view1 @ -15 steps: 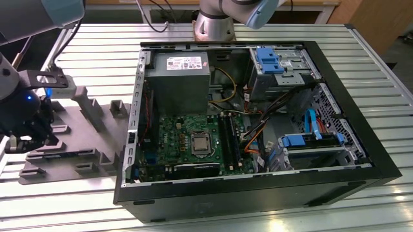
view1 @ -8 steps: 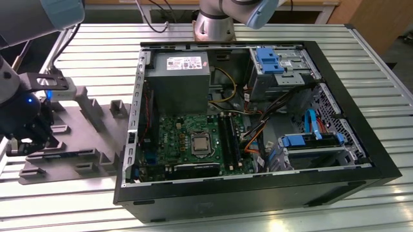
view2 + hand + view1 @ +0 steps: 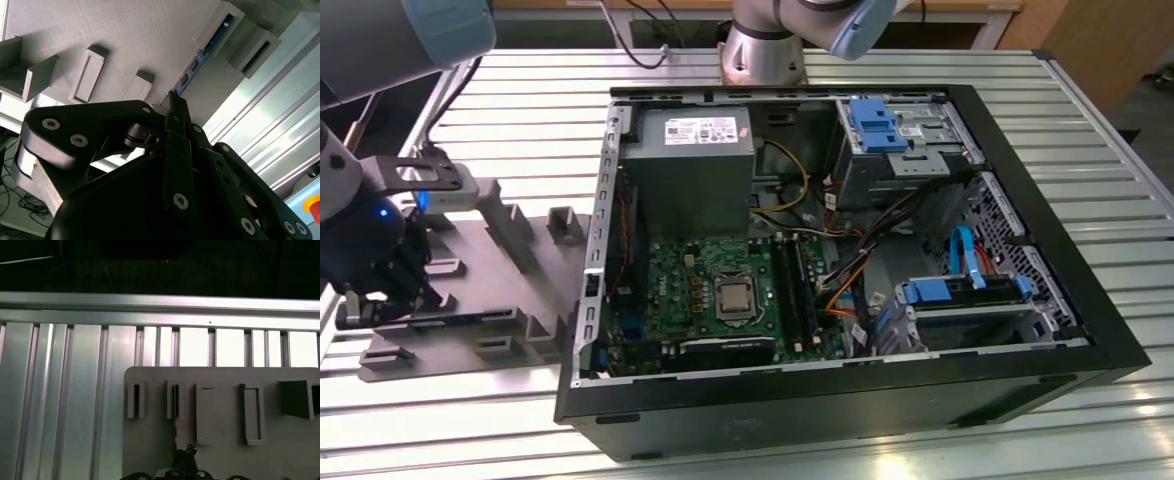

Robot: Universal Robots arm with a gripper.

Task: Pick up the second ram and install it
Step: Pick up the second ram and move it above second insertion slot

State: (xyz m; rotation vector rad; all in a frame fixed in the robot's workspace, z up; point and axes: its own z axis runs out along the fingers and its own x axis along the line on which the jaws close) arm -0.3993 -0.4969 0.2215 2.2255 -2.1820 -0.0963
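Gripping the ram [image 3: 202,52] at its near end, the gripper [image 3: 172,102] has its jaws drawn together on it. The ram stands on edge in a tray [image 3: 125,30] slot. The tray sits on the exterior view's left of the open PC case [image 3: 854,400].

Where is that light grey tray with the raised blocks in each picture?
Exterior view: grey tray beside the computer case, at the exterior view's left.
Second wrist view: grey tray just beyond the gripper.
First wrist view: grey tray lying flat on slats.
Shared landmark: the slatted metal table underneath.
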